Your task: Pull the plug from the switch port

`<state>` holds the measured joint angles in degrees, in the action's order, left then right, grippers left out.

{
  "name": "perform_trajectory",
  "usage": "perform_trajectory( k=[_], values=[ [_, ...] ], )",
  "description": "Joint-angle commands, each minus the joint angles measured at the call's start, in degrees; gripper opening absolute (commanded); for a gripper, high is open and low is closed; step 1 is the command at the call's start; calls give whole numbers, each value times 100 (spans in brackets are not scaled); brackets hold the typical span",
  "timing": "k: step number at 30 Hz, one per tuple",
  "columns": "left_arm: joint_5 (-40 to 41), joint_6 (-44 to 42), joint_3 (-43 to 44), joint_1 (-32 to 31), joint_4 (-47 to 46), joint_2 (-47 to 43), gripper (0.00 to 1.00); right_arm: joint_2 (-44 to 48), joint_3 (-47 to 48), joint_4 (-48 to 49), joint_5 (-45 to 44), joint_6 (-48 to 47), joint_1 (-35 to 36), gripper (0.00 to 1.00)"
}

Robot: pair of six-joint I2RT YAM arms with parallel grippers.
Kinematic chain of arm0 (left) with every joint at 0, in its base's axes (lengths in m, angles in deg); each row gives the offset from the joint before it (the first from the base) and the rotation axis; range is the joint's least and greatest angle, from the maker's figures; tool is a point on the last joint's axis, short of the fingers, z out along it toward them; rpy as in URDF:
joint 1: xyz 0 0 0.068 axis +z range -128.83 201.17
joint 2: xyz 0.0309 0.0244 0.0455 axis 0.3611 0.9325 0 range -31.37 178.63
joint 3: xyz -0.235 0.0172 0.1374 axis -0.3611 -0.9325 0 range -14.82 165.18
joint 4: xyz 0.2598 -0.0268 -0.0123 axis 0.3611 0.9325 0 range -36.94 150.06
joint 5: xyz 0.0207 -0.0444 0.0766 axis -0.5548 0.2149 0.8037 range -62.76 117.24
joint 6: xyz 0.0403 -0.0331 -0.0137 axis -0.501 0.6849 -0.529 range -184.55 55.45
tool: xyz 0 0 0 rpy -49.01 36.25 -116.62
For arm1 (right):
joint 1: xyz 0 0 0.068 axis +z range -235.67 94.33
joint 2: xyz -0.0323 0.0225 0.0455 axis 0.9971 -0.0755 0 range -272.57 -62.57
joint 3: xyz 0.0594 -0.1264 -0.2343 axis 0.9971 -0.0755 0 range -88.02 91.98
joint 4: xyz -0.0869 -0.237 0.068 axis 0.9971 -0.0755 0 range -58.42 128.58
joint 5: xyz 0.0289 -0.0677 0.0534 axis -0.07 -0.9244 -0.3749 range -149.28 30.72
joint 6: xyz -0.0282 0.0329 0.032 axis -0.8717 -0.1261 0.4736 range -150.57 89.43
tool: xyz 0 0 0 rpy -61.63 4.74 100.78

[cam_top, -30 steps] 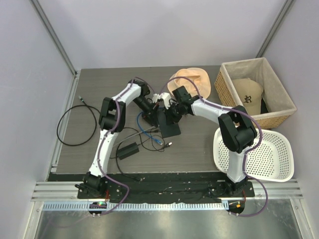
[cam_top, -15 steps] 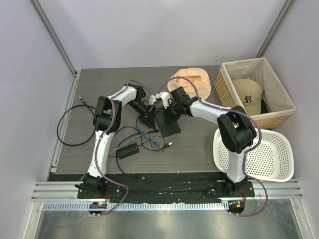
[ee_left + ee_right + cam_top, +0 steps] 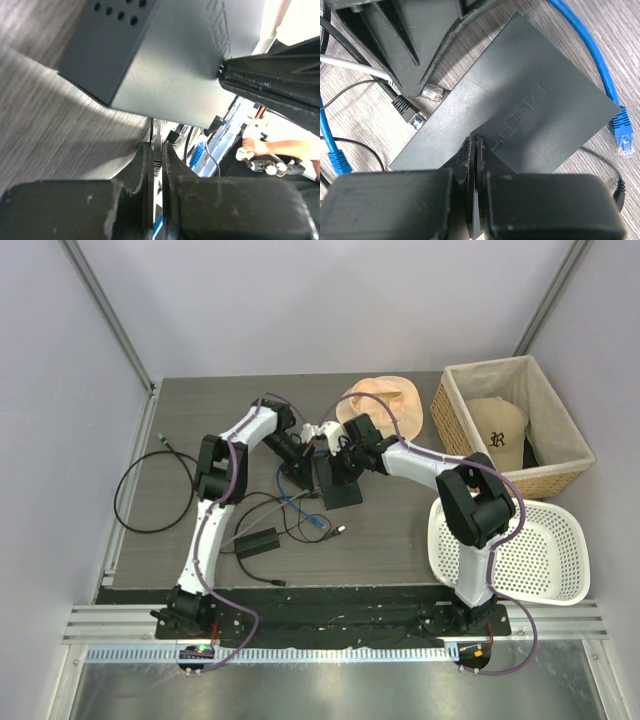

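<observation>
Pinching a thin piece w/ grey cable showing btwn its fingers, the left end effector [image 3: 156, 149] is nearly pressed together. From the right wrist cam that piece reads as the plug [image 3: 431, 92], a clear connector at the left tool's tip, right at the edge of the switch [image 3: 520, 100]. Can't tell if it's seated in the switch port or just out, since the port face is hidden. The right end effector [image 3: 475, 142] is pressed together w/ nothing btwn, tips down on the switch lid, prob. pinning it to the bench [image 3: 632, 30]. A black connector [image 3: 410, 114] sits just beside the plug; a loose blue connector [image 3: 622, 135] lies off the far corner.

Step in hand: the pull itself. Next move: draw the plug straight out along the port axis, away from the box, w/ the latch tab squeezed & the right side holding the box down.
</observation>
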<state>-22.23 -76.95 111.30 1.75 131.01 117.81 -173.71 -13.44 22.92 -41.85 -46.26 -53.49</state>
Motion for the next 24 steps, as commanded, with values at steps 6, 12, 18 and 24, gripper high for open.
perform_trajectory(
  k=[6, 12, 18, 24],
  values=[
    [772, -544, -1583, 26, -1054, -1329, 0, -391, -261, -569, -477, -84, 42, 1],
    [1643, -315, -558, 271, -1214, -1955, 0, -436, -216, -631, -460, -102, 51, 1],
    [1239, -219, 1080, 842, -650, -1884, 0, -418, -234, -605, -469, -102, 51, 1],
    [2175, -332, 1380, 1247, -1193, -2445, 0, -444, -208, -622, -469, -102, 60, 1]
  ],
)
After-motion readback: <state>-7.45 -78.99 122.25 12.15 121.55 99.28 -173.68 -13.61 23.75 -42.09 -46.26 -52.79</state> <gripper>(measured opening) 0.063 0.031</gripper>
